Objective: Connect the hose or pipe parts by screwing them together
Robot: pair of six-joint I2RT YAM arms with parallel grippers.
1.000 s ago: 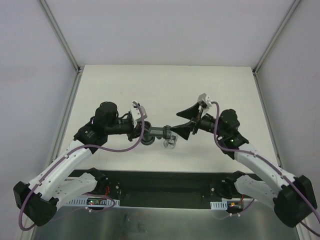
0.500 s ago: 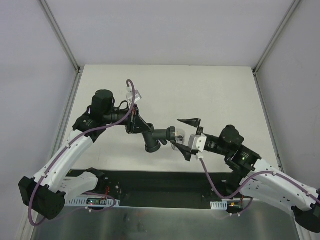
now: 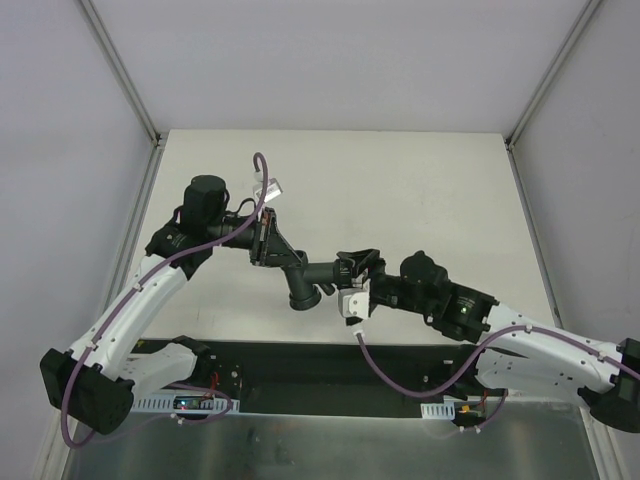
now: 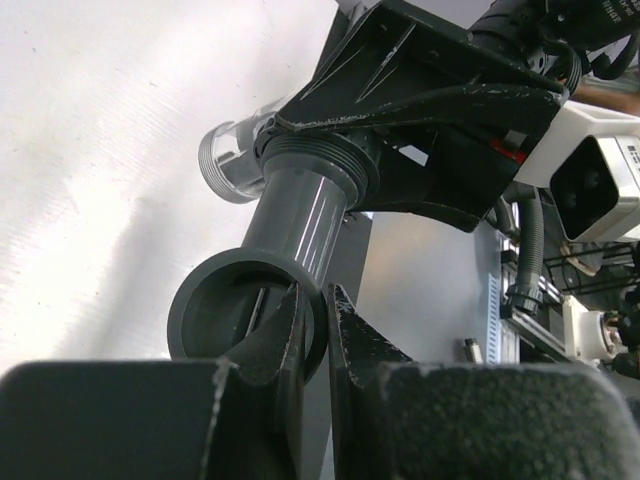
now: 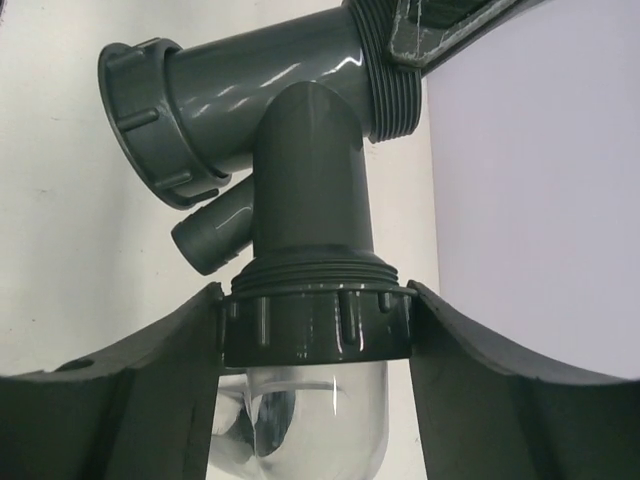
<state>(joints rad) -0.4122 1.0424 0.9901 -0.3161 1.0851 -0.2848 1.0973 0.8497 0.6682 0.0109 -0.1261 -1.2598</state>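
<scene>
Right wrist view: the right gripper (image 5: 315,300) clasps the ribbed collar (image 5: 318,330) of the dark grey branched fitting (image 5: 300,150), with a clear connector (image 5: 310,430) domed beneath it — half a second ago those jaws gaped wide. The left gripper (image 4: 318,310) pinches the opposite socket rim, over the table (image 3: 420,180) near its middle.

Pipe fitting (image 3: 312,272) over the table (image 3: 400,180) between left claw (image 4: 316,300) and right claw (image 5: 315,300), connector (image 5: 315,410) in right claw.

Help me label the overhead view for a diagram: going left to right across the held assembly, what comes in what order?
left gripper → dark grey pipe fitting → right gripper
</scene>
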